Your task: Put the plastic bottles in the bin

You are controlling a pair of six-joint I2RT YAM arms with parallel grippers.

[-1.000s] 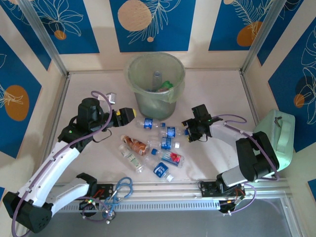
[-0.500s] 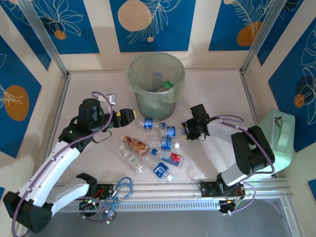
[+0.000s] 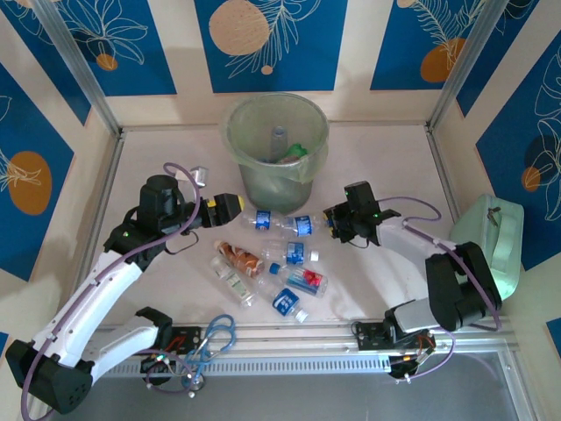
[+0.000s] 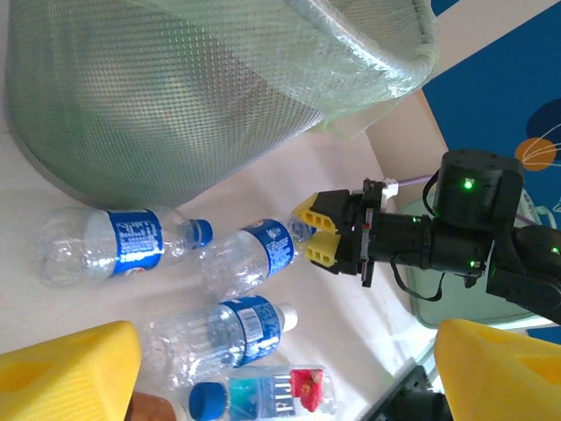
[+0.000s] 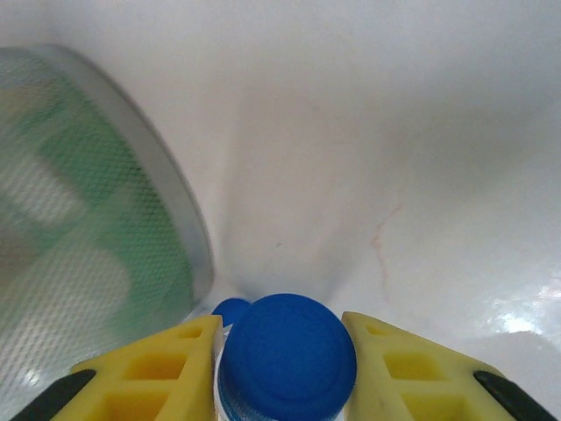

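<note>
Right of centre in the overhead view, the right fingers (image 5: 149,373) clench the blue-capped neck of a clear blue-labelled bottle (image 3: 302,226) just below the bin (image 3: 263,180). At centre left the left fingers (image 4: 66,368) stand spread and empty beside another bottle (image 3: 263,219); more bottles (image 3: 302,281) lie scattered on the surface (image 3: 377,158).

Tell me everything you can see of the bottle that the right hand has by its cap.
The bottle is small, clear, dented plastic with a blue label and a blue cap. It lies sideways in front of the bin, its cap end clamped between the right hand's yellow fingers and its base pointing away. Whether it rests on the table or hangs just above it is unclear.
</note>
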